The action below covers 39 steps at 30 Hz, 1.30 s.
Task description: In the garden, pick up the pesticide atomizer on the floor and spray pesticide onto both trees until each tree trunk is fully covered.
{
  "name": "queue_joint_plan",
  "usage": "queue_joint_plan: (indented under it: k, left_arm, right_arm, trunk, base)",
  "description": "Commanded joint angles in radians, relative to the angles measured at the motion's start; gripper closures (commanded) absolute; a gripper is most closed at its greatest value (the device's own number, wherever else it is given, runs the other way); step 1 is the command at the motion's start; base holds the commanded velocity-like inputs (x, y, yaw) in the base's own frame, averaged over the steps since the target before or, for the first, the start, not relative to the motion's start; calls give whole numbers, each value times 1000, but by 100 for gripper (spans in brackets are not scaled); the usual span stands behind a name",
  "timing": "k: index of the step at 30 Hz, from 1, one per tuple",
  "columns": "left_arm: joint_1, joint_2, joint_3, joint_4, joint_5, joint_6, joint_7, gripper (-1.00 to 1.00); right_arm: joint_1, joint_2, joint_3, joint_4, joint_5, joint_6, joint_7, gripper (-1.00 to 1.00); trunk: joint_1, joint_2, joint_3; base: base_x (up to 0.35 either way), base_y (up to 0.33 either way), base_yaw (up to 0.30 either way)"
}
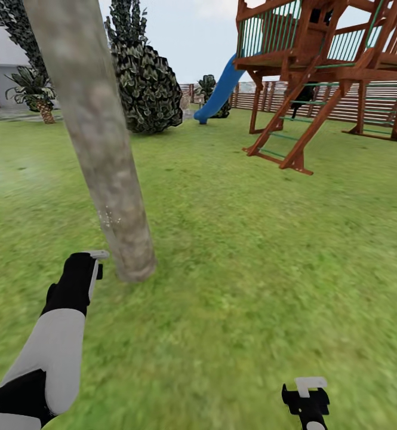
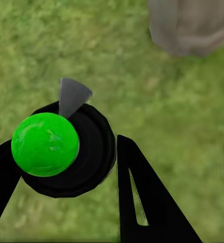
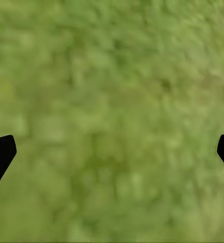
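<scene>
Left hand [image 1: 94,263] is low over the grass [image 1: 234,251], just beside the base of the tree trunk [image 1: 97,137], which rises tilted up the left part of the head view. White flecks sit on the bark a little above the base; could be spray, too small to say.

Left wrist view: the pesticide atomizer [image 2: 66,149] sits between the two black fingers [image 2: 142,197], seen end-on as a black round body with a bright green ball on top and a grey wedge-shaped nozzle sticking out toward the trunk. Hand is clamped on it, one finger against each side. The trunk base [image 2: 190,25] shows in that view's corner, near the nozzle but not touching it.

Right hand [image 1: 305,397] hangs at the lower edge of the head view, well apart from the trunk, over bare grass. In the right wrist view its fingertips [image 3: 0,154] sit at opposite edges with lawn [image 3: 112,121] between them: spread wide, holding nothing.

Background in the head view:
- wooden play tower [image 1: 323,60] with green rails and ladder, right side
- blue slide [image 1: 219,92] coming off it
- dark leafy bush [image 1: 144,83] behind the trunk
- short palm [image 1: 34,89] far left
- slatted brown fence [image 1: 341,104] along the back

Only one bare trunk is in frame.
</scene>
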Motion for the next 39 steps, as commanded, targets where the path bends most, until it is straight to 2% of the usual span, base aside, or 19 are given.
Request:
queue_joint_plan:
  k: [1, 6, 11, 22, 28, 35, 39]
  left_arm:
    - [-1, 0, 3, -1, 7, 3, 8, 100]
    - [3, 5, 14, 8, 6, 1, 9, 100]
    - [40, 8, 17, 13, 7, -3, 12, 100]
    - [44, 8, 18, 12, 6, -4, 14, 100]
    - [73, -3, 16, 13, 15, -13, 13, 100]
    - [90, -7, 9, 13, 10, -16, 14, 100]
    - [107, -19, 6, 5, 12, -25, 14, 100]
  right_arm:
    - [-1, 0, -8, 2, 10, -4, -3, -100]
    - [-1, 0, -8, 2, 10, -4, -3, -100]
    - [-1, 0, -8, 2, 10, -4, -3, -100]
    - [-1, 0, -8, 2, 10, -4, -3, -100]
    - [-1, 0, -8, 2, 10, -4, -3, -100]
    - [-1, 0, -8, 2, 10, -4, -3, -100]
    - [-1, 0, -8, 2, 10, -4, -4, -100]
  trunk:
    - [0, 0, -1]
    - [0, 0, -1]
    - [0, 0, -1]
    - [0, 0, -1]
    - [0, 0, -1]
    - [0, 0, -1]
    - [0, 0, -1]
  base:
    - [73, -272, 25]
    - [79, -272, 5]
    - [92, -271, 28]
    - [247, -115, 262]
    - [83, -1, 277]
    - [303, -53, 272]
    - [267, -168, 79]
